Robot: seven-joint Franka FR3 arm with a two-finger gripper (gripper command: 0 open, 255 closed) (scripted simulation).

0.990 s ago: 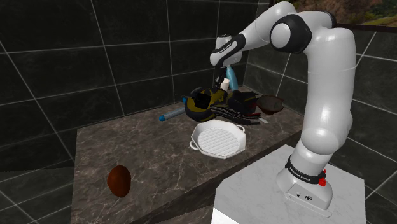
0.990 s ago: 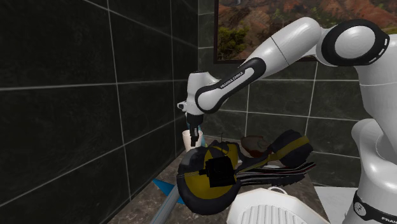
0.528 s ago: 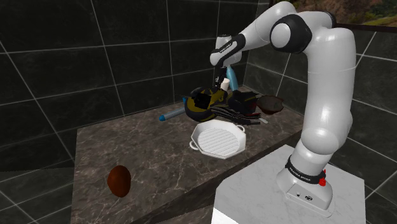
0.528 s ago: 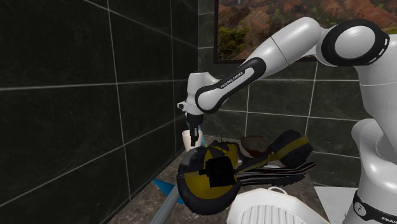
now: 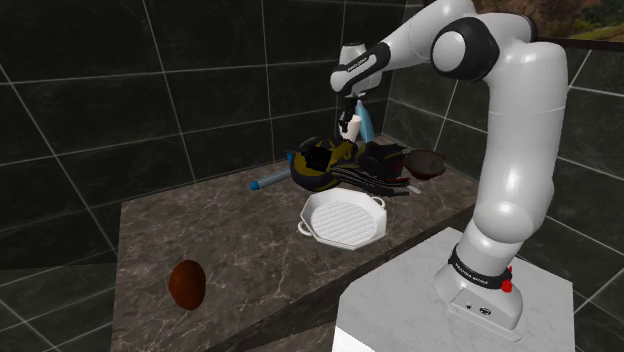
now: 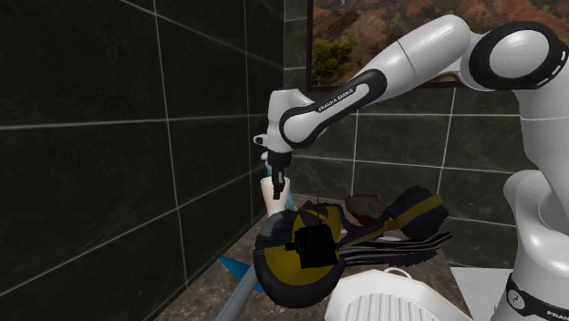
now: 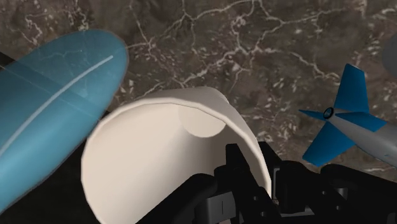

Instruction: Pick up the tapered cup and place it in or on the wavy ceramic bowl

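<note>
Saw jaws clenched on white cup (image 7: pixel 146 165) wall nr rim; looked light, stiff, smooth, prob. slip-prone.

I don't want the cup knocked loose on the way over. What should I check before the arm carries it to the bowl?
1. Grip: the gripper is shut on the white cup, one finger inside the rim wall and one outside: ok.
2. Cup off the marble counter: in the second exterior view it hangs in the air: ok.
3. Blue rounded object sits close beside the cup; whether they touch: cannot tell.
4. Black and yellow clutter lies between the cup and the bowl; height margin over it: cannot tell.
5. Brown bowl is upright with nothing in it: ok.
</note>
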